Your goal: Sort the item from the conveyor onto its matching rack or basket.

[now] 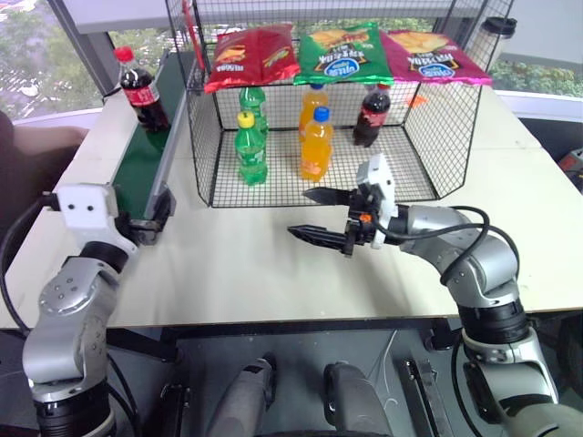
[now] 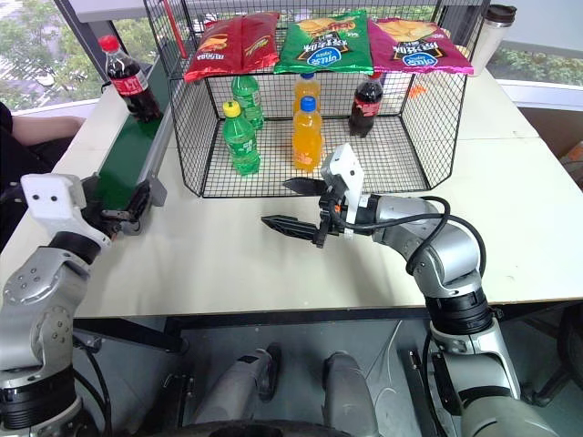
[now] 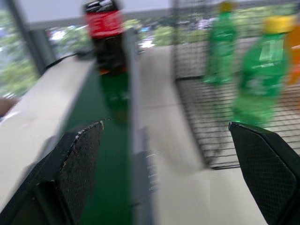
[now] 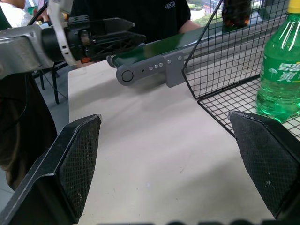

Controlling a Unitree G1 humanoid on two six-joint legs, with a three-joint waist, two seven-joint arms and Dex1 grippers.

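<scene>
At the upper left of the left eye view, a cola bottle point(image 1: 141, 89) with a red cap stands upright on the far stretch of the dark-green conveyor point(image 1: 146, 157), beside the cage's left wall. Lower left, the left gripper point(image 3: 164, 168) sits at the belt's near roller end, aimed along the belt; the left wrist view shows its two black fingers spread wide with nothing between them, the cola bottle well ahead.

Right of the belt stands the black wire cage point(image 1: 205, 127). Inside it are two green soda bottles point(image 1: 250, 146), two orange soda bottles point(image 1: 315, 141) and a second cola bottle point(image 1: 372, 114) at the back right. Three snack bags point(image 1: 344, 52), red, green and magenta, lie across its top.

Centre frame, in front of the cage, the right gripper point(image 1: 321, 217) hovers above the pale table point(image 1: 246, 273), pointing left, its fingers wide apart and empty.
</scene>
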